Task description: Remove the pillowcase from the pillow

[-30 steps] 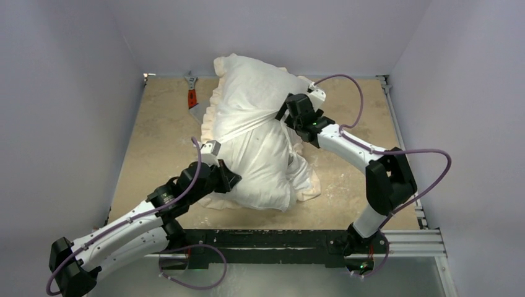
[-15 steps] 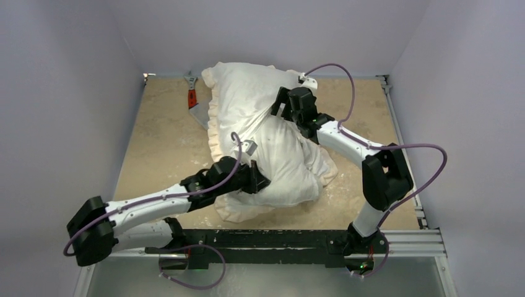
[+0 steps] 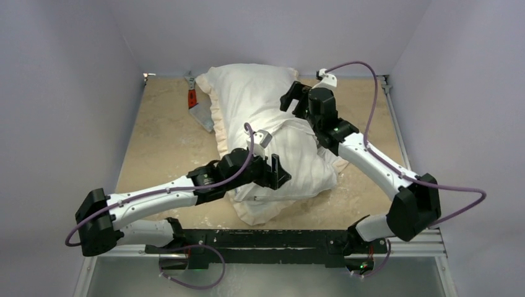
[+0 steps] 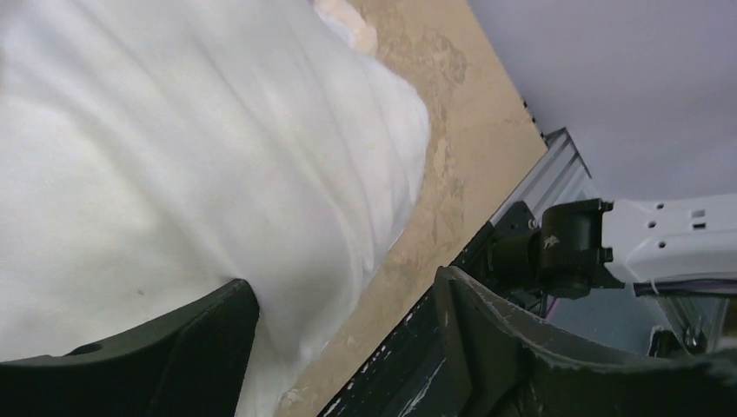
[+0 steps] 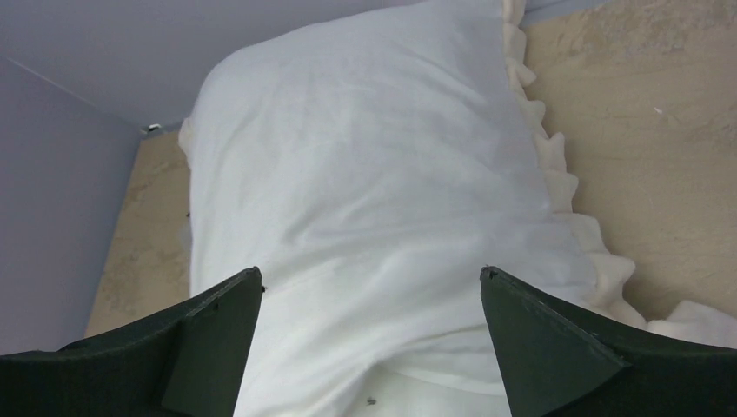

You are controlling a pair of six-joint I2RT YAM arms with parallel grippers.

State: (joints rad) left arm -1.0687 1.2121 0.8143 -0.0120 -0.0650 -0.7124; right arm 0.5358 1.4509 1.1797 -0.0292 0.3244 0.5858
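— Where is the pillowcase?
— It lies slantwise across your table, frill along its left side. The pillow bulges out of its near end.
— And the claws?
— Your left gripper hovers over the pillowcase, clamping nothing. Your right gripper gapes wide over the pillowcase.

Top view looks down from behind; both wrist views hug the pillowcase.
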